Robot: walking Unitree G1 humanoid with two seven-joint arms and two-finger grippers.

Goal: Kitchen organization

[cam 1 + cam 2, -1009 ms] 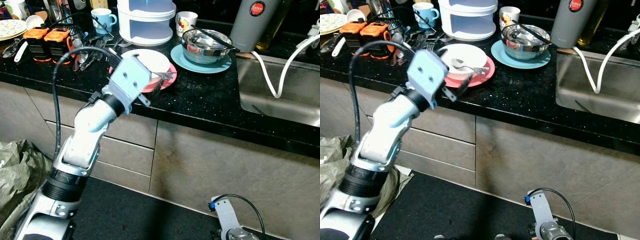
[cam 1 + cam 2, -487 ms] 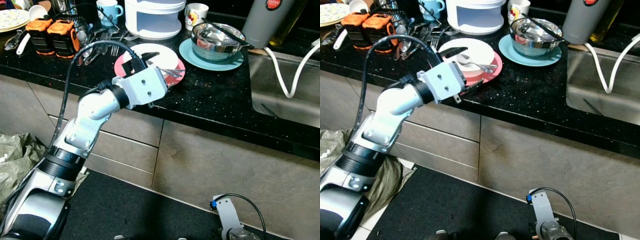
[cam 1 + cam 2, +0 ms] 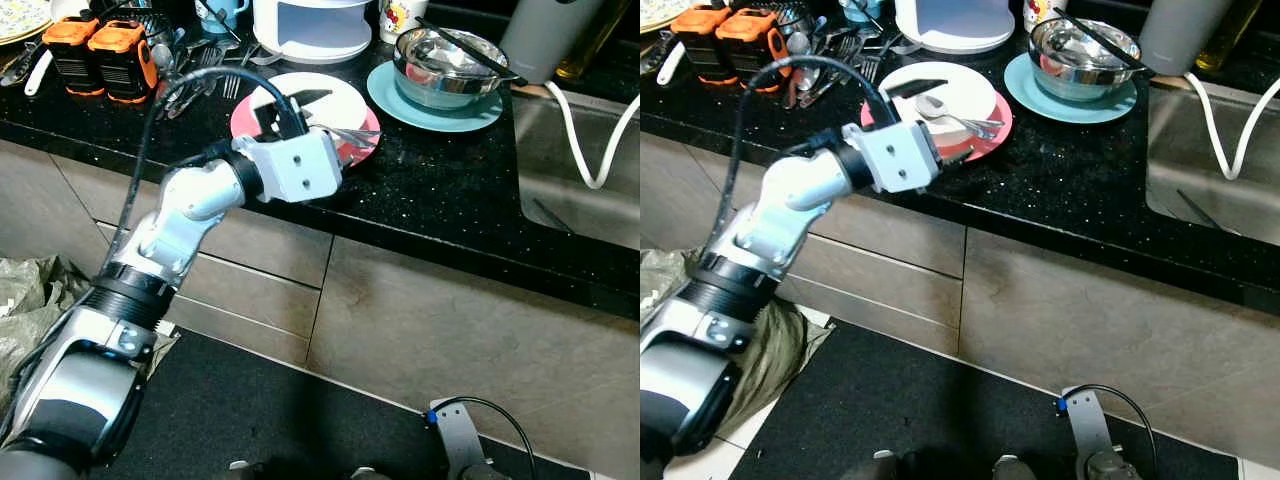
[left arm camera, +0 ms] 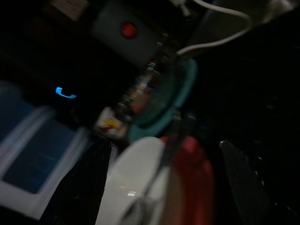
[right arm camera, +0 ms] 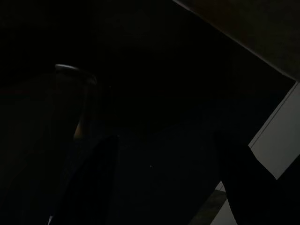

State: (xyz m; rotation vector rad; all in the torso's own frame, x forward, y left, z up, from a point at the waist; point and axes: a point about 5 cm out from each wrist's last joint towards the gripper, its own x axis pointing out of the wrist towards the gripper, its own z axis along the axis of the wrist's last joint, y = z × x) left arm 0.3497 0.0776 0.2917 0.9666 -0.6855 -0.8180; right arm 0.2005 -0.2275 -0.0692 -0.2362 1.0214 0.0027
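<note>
A black speckled stone counter runs across the far part of the scene above grey cabinet fronts. On it, near the front edge, a white round plate sits on a red round plate, and a metal spoon lies across the white one with its handle pointing right.

The left gripper reaches over the counter edge from the near left, its silver arm bent up from the floor side. Its two black fingers stand apart: one lies over the far left part of the white plate, the other sits low at the near rim of the red plate, so the stacked plates lie between them. Whether either finger touches a plate is hard to tell, since the wrist picture is dark and blurred.

To the right and farther back, a steel bowl rests on a teal saucer, with a dark utensil laid across the bowl. Left of the plates lie loose forks and two orange and black battery packs. A white rounded container stands behind the plates. At the far right a steel sink holds a white hose.

The right arm hangs idle low at the near right; its wrist view is very dark, with its two fingers showing apart.
</note>
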